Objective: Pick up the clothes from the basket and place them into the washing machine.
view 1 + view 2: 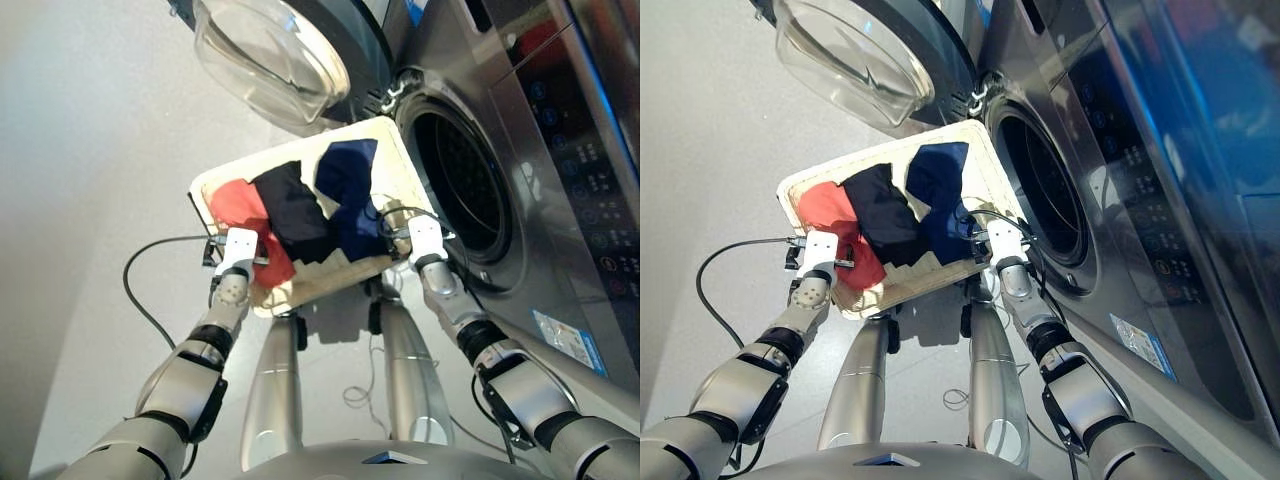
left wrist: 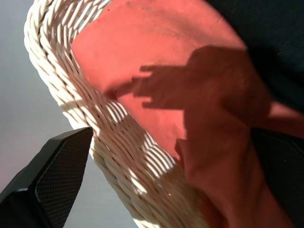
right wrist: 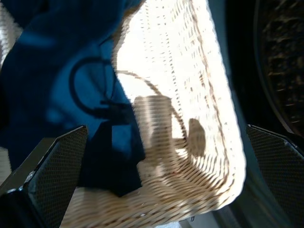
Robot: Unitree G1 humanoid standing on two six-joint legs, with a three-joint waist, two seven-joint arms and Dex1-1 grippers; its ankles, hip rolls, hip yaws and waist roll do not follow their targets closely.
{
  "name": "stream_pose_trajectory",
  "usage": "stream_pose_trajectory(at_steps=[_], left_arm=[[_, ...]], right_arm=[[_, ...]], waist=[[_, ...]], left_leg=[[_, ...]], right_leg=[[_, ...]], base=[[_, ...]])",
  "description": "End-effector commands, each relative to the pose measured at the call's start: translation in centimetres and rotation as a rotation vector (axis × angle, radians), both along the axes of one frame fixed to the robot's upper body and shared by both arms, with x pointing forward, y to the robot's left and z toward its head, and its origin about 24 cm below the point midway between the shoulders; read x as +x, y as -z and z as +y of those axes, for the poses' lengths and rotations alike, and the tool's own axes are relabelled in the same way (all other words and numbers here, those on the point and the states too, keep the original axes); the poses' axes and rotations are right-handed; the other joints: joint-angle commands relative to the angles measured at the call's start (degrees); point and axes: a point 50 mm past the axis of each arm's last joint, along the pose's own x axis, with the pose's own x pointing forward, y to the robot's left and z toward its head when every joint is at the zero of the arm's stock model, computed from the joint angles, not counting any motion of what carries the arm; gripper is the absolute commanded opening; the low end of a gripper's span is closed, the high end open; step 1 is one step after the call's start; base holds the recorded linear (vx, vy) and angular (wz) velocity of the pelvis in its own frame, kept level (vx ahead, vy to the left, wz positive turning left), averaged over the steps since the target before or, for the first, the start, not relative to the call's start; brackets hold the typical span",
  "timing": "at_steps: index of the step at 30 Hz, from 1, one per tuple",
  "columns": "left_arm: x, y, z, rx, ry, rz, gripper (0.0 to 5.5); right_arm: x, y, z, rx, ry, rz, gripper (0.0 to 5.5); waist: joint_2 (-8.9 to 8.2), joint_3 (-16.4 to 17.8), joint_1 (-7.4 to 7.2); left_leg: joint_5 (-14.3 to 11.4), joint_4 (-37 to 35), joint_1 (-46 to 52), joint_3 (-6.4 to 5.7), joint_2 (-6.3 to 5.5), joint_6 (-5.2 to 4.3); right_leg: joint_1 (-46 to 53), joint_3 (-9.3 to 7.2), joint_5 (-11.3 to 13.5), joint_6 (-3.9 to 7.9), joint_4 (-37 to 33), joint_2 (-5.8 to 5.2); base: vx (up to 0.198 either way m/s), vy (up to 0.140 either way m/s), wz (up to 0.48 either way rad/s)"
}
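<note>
The cream woven basket (image 1: 380, 140) stands in front of the washing machine (image 1: 560, 130), whose drum hole (image 1: 465, 185) is uncovered and whose glass door (image 1: 268, 55) is swung out. Inside lie the orange-red garment (image 1: 238, 208), the black one (image 1: 295, 212) and the navy one (image 1: 350, 185). My left gripper (image 1: 237, 252) is at the near rim by the orange-red cloth; one finger (image 2: 54, 183) stands outside the rim, the other is over the cloth. My right gripper (image 1: 420, 235) is open over the basket's near corner beside the navy cloth (image 3: 52, 80), holding nothing.
A black cable (image 1: 140, 290) loops in the air to the left of my left arm. The machine's control panel (image 1: 590, 190) runs along the right. The open door hangs over the basket's far side.
</note>
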Motion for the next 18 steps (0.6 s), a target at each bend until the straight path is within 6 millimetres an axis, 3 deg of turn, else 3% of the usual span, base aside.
stream_pose_trajectory(at_steps=[1, 4, 5, 18], left_arm=[[-0.1, -0.7, 2.9, 0.099, -0.098, -0.008, 5.50], [0.1, -1.0, 3.2, 0.063, -0.113, -0.012, 5.50], [0.2, -1.1, 3.2, 0.068, -0.112, -0.011, 5.50], [1.1, -2.8, 5.2, 0.105, -0.157, 0.002, 5.50]], right_arm=[[0.4, -2.0, 1.9, 0.056, -0.071, -0.107, 5.50], [0.6, -2.5, 1.9, 0.063, -0.082, -0.120, 5.50], [0.6, -2.7, 1.9, 0.062, -0.085, -0.128, 5.50], [1.3, -5.6, 2.6, 0.119, -0.140, -0.228, 5.50]], waist=[[0.88, -1.51, -1.47], [1.07, -1.52, -1.67], [1.27, -1.54, -1.40], [1.51, -1.21, -2.15]], left_leg=[[-0.97, 1.91, -3.82, 0.78, -1.11, 3.05], [-0.87, 2.55, -5.91, 0.91, -1.19, 3.12], [-2.65, 2.85, -5.61, 0.69, -0.80, 2.81], [-3.61, 7.54, -13.58, 0.60, -1.00, 3.27]], right_leg=[[-2.16, -0.70, 4.08, 3.77, -2.29, -0.34], [-4.11, -0.48, 4.67, 3.85, -2.18, -0.44], [-3.97, -0.35, 3.32, 4.25, -1.70, -0.10], [-10.97, -0.10, 3.64, 4.11, 1.19, 0.05]], base=[[0.000, 0.000, 0.000], [0.000, 0.000, 0.000], [0.000, 0.000, 0.000], [0.000, 0.000, 0.000]])
